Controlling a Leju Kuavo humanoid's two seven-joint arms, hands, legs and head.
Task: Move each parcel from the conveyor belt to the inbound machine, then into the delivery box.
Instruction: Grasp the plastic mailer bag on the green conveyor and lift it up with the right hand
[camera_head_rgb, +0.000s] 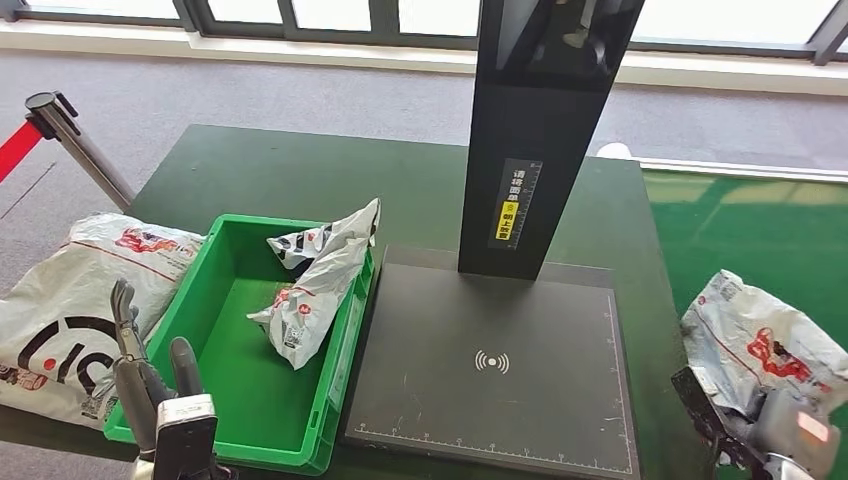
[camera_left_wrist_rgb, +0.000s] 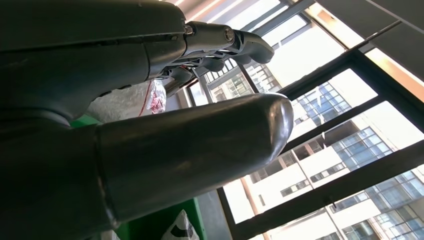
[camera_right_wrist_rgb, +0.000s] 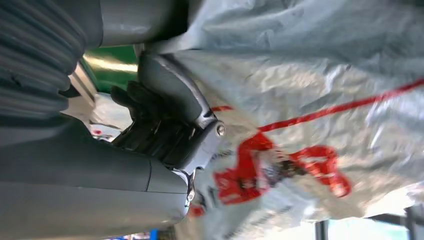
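The right hand (camera_head_rgb: 775, 425) is gripping a grey parcel (camera_head_rgb: 765, 345) with red print, down at the right edge of the head view over the green belt (camera_head_rgb: 760, 230). In the right wrist view the dark fingers (camera_right_wrist_rgb: 150, 125) are pressing into the crinkled film, so the hold looks real, though how much of the bag is gathered I cannot tell from this angle.

The step in hand is carrying this parcel onto the scanner pad (camera_head_rgb: 495, 365), the dark plate under the black post (camera_head_rgb: 540, 130). To do it well, the hand should be lifting the bag free of the belt before swinging left, since slack film will drag and slip. It should be setting it flat near the pad's centre mark, away from the post, ideally label up.

The left hand (camera_head_rgb: 150, 380) is waiting by the near left corner of the green bin (camera_head_rgb: 230, 400), fingers apart and holding nothing. One parcel (camera_head_rgb: 315, 285) is already lying in the bin, draped against its right wall; another (camera_head_rgb: 80, 310) is lying on the surface (camera_head_rgb: 300, 170) just left of the bin.
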